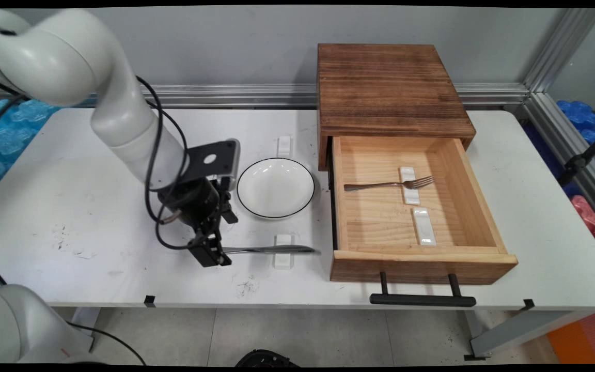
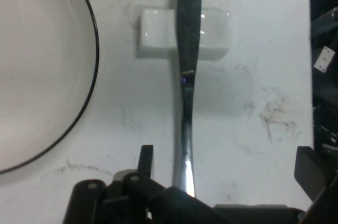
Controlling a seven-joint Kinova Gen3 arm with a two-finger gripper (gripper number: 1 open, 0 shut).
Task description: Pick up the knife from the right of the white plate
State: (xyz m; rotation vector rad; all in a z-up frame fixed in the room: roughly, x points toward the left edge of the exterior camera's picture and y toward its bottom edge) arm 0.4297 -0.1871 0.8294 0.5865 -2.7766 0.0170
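1. The white counter [image 1: 70,206] carries everything here except the arm.
2. On the far right of it there's a dark-stained wooden box cabinet [image 1: 388,93]. Its pale pine drawer [image 1: 421,261] is pulled all the way out toward the near edge, so the black bar handle [image 1: 422,299] hangs just past the counter's lip.
3. In the drawer there's a silver metal fork [image 1: 380,184] lying crosswise, tines to the right, with its neck propped on a small white ceramic rest [image 1: 410,196]. A second white rest [image 1: 424,226] lies just nearer and has nothing on it.
4. Left of the drawer is a round white shallow plate with a thin black rim [image 1: 276,187], and it's empty.
5. Near side of the plate, a silver table knife [image 1: 248,250] lies left to right across another white rest [image 1: 282,261], blade end pointing at the drawer.
6. One more bare white rest [image 1: 284,144] lies just beyond the plate.
7. The black end effector [image 1: 215,256] is down at the knife's handle end. Its fingers are spread wide on either side of the handle and aren't clamping anything.
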